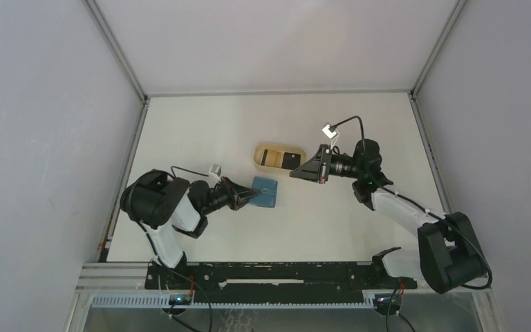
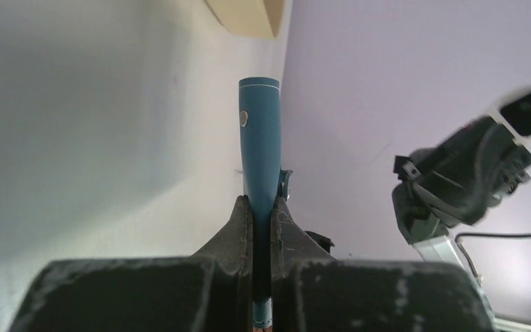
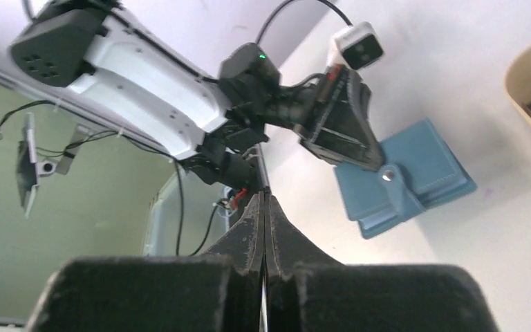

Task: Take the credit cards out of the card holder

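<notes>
Black-jointed white left arm [image 1: 168,245], matching right arm [image 1: 401,207], looped black cable [image 1: 351,119]

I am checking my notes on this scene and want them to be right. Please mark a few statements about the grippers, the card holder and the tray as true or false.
1. The left gripper is shut on the card holder. True.
2. The card holder lies inside the beige tray. False: it is outside the tray, held by the left gripper.
3. The right gripper is wide open. False: it is shut, it seems on a thin card seen edge-on.
4. A snap tab shows on the card holder. True.
</notes>
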Available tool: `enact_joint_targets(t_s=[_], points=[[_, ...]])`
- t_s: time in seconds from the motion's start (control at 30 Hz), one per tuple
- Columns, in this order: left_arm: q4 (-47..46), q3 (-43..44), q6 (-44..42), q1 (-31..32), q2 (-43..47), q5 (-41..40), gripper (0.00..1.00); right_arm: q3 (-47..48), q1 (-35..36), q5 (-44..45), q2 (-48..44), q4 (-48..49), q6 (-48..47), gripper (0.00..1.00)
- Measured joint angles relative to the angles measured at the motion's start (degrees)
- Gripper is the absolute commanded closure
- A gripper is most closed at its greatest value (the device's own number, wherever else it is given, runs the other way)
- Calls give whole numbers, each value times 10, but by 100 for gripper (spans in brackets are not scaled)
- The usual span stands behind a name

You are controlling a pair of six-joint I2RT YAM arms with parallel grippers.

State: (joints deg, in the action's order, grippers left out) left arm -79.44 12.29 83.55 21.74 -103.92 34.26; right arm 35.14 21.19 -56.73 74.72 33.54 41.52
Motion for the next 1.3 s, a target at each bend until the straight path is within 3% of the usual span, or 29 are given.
enact_joint_targets(t_s=[0.03,0.07,0.13,0.17,0.23,0.43,0.53,0.73,1.3], points=[[5,-2,-1,-2,0,-5,100,-5,-8,-15,-18,20,19,100],[9,-3,-2,-3,0,-8,100,-6,-12,-18,-22,24,23,86],[15,-4,-7,-3,0,-12,100,3,-4,-10,-42,-28,-7,48],[19,-4,-11,-3,1,-12,100,14,8,6,-46,-70,-31,38],[42,-4,-18,-3,11,-13,100,50,52,59,-43,-161,-94,32],[182,3,-76,3,125,-24,100,123,181,217,3,-310,-210,31],[252,20,-106,4,182,-27,100,134,207,279,28,-350,-239,35],[308,31,-127,4,204,-27,100,151,239,374,68,-397,-281,42],[313,31,-121,24,204,-22,100,166,259,435,134,-385,-311,44]])
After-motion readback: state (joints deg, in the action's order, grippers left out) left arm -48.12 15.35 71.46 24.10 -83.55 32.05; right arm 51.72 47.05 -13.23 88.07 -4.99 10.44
